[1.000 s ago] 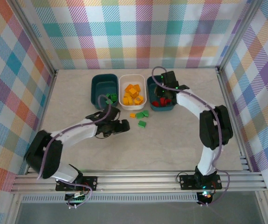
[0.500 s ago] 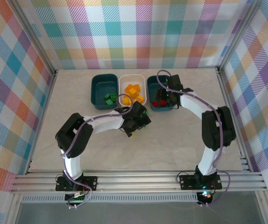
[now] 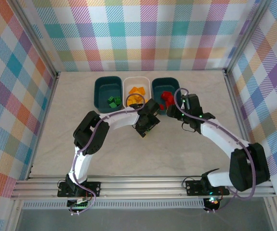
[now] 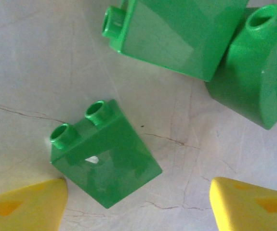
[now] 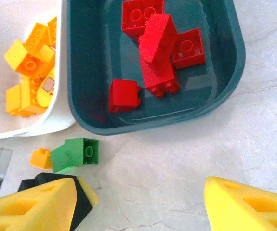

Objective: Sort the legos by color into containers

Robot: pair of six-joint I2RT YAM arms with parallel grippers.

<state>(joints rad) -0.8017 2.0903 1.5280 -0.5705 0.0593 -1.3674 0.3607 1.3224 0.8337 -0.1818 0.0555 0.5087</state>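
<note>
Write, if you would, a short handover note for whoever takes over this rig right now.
Left claw: open, low over a loose green brick, not gripping; two more green bricks lie beside it on the table.
Right claw: open, empty, near the right teal bin.
Done: red bricks in that bin, orange-yellow bricks in the white bin, some green bricks in the left teal bin.
Left: the loose green ones go to the left teal bin; a small orange brick on the table by the white bin goes in it.

glossy plastic legos (image 4: 104, 159), smooth bins (image 5: 234, 62) — marbled table (image 4: 27, 62)
</note>
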